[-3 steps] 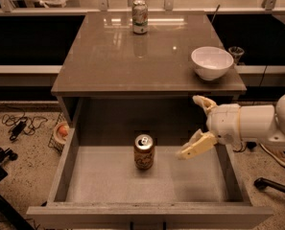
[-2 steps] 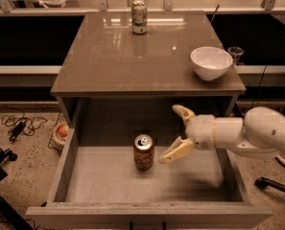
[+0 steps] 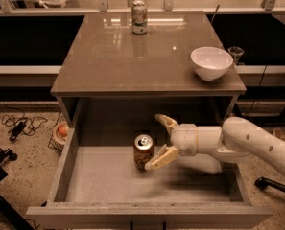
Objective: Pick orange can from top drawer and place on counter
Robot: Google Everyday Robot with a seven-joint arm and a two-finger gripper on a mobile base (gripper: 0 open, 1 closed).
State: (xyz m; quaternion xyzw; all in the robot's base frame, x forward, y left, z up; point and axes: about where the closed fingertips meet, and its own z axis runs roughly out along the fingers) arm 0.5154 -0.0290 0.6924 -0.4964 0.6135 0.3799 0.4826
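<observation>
The orange can (image 3: 143,151) stands upright on the pale floor of the open top drawer (image 3: 65,169), near its middle. My gripper (image 3: 160,141) comes in from the right, inside the drawer, with its fingers spread wide. The near finger (image 3: 160,159) touches or almost touches the can's right side; the far finger (image 3: 166,122) sits behind and right of the can. The can is not between the fingers. The glossy grey-brown counter (image 3: 113,61) lies above and behind the drawer.
A white-and-green can (image 3: 139,17) stands at the counter's back edge. A white bowl (image 3: 211,63) sits at the counter's right front. Cables (image 3: 21,124) and a wire basket (image 3: 60,133) lie on the floor to the left. A dark chair base (image 3: 0,176) is at lower left.
My gripper has moved left across the drawer, from near the right wall to right beside the orange can. The can has not moved.
</observation>
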